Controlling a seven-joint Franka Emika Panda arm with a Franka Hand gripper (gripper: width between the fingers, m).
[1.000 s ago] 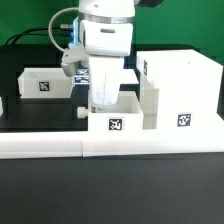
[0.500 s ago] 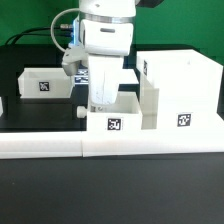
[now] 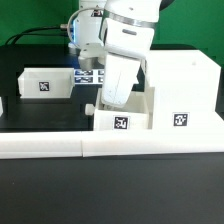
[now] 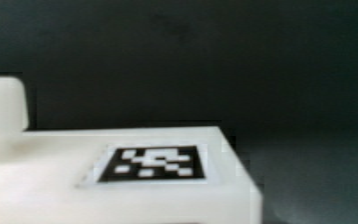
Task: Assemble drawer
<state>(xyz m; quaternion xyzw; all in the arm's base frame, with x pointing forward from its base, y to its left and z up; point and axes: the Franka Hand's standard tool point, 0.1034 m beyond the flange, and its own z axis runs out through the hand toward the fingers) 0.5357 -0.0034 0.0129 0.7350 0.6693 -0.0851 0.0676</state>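
Observation:
A small white open-topped tray (image 3: 121,122) with a tag on its front stands against the low white border wall (image 3: 60,148), touching the tall white housing (image 3: 185,85) on the exterior view's right. My gripper (image 3: 112,100) tilts and reaches down into the tray, its fingers closed on the tray's wall. A small knob (image 3: 90,108) sticks out of the tray's left side. The second tray (image 3: 45,82) lies at the back left. The wrist view shows a white tagged surface (image 4: 158,163) close up over the dark table; my fingers do not show there.
The marker board (image 3: 90,73) lies flat behind the arm. Cables run at the back left. The border wall runs across the black table (image 3: 40,112).
The arm has tilted and swung to the exterior view's right. The small tray has slid right with it, closer against the housing.

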